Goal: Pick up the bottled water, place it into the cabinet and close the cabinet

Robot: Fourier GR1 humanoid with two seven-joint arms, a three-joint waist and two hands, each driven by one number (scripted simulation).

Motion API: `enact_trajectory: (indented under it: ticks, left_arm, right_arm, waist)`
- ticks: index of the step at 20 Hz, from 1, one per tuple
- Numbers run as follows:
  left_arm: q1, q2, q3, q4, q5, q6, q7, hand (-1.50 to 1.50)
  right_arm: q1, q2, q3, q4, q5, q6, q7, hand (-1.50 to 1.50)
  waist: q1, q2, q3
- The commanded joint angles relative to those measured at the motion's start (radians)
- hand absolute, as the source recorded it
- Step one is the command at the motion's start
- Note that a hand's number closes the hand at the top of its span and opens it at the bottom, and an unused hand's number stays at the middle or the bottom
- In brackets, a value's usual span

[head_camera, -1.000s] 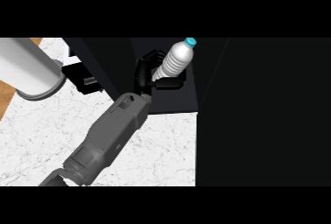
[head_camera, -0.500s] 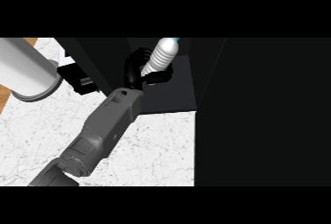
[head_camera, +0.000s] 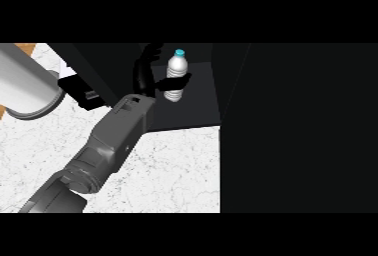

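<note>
The bottled water (head_camera: 176,65), clear with a blue cap, stands upright inside the dark open cabinet (head_camera: 188,114). My right hand (head_camera: 145,81) reaches in from the lower left on its grey forearm (head_camera: 111,145). It has opened and let go of the bottle: a black finger (head_camera: 177,84) crosses the bottle's lower half, and the other fingers arch up on its left. A black object stands on the counter at the left edge, below the cabinet's corner, its shape merging with the dark cabinet.
A large pale cylinder stands on the counter at the upper left. The white marble counter (head_camera: 162,170) runs under the right arm. A broad black cabinet face (head_camera: 295,125) covers the right half of the view. A wooden strip (head_camera: 26,47) shows at top left.
My right hand has carried the bottle deeper into the cabinet. The bottle went from tilted to upright, and the forearm swung with it.
</note>
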Motion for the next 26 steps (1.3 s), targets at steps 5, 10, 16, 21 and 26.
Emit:
enact_trajectory:
  ticks: [5, 10, 16, 21, 26]
  left_arm:
    - [-0.044, 0.024, 0.014, 0.041, -0.010, -0.013, -0.021, -1.50]
    - [-0.072, 0.011, 0.045, -0.016, 0.016, -0.139, -0.059, -1.50]
    - [-0.088, 0.006, 0.104, -0.063, 0.059, -0.264, -0.143, -1.50]
    - [-0.072, -0.043, 0.104, -0.080, 0.047, -0.292, -0.142, -1.50]
    - [0.050, -0.044, 0.079, -0.167, 0.060, -0.316, -0.176, -1.50]
  right_arm:
    - [0.031, -0.010, 0.006, -0.037, -0.073, 0.041, -0.002, -1.50]
    - [0.064, -0.011, 0.001, -0.052, -0.066, 0.046, -0.008, -1.50]
    - [0.038, -0.001, 0.018, -0.047, -0.072, 0.039, 0.008, -1.50]
    - [0.109, 0.008, 0.044, -0.146, -0.081, 0.022, 0.065, -1.50]
    - [0.055, 0.027, 0.065, -0.130, -0.060, -0.008, 0.095, -1.50]
  waist:
    - [-0.012, 0.005, -0.001]
    - [-0.001, -0.004, -0.001]
    - [0.013, -0.005, -0.001]
    - [0.049, -0.026, 0.000]
    - [0.075, -0.034, 0.000]
